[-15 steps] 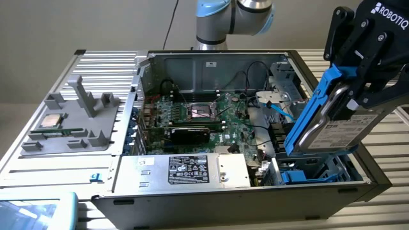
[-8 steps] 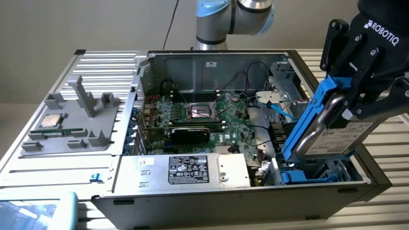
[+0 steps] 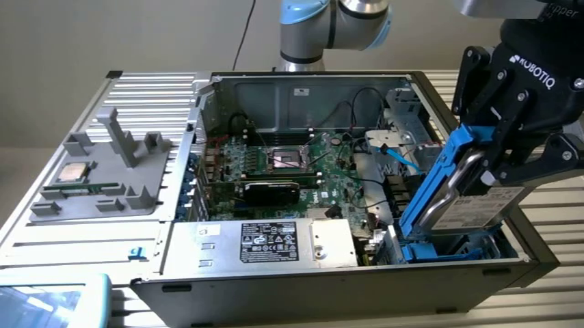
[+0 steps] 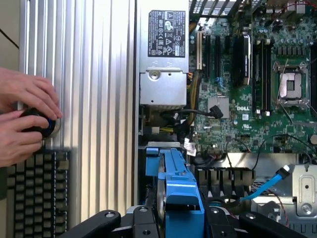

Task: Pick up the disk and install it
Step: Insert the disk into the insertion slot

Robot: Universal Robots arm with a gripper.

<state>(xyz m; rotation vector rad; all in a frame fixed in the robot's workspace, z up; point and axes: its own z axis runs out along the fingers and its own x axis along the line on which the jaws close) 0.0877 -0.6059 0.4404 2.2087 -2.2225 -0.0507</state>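
1. A ribbed aluminium counter point(image 3: 552, 294) carries an open computer case point(image 3: 319, 294), which lies on its side. Behind it is a plain beige wall point(image 3: 137, 34).
2. On the exterior view's left, a grey moulded tray point(image 3: 100, 198) holds a small square silver chip point(image 3: 75, 171).
3. In the wrist view, a person's two hands point(image 4: 22, 116) rest on a black and blue knob point(image 4: 43, 125) at the counter's edge, just beside a dark keyboard point(image 4: 34, 193).
4. The black body above the jaws reads "ROBOTIQ" point(image 3: 534, 72). The green motherboard point(image 4: 237, 74) bears "DELL". The silver power-supply box point(image 3: 273, 240) has a black label whose print is too small to read.
5. The disk point(image 3: 488, 203) is silver-grey with a white label and sits in a blue carrier frame. It stands on edge at the case's near corner, on the exterior view's right.
6. Its long axis runs steeply upward, leaning toward the exterior view's right. Its lower end is down in the blue drive bay point(image 3: 447, 249), and its label face is turned toward the exterior camera.
7. The jaws are clamped on the disk's upper part, one on each flat side.
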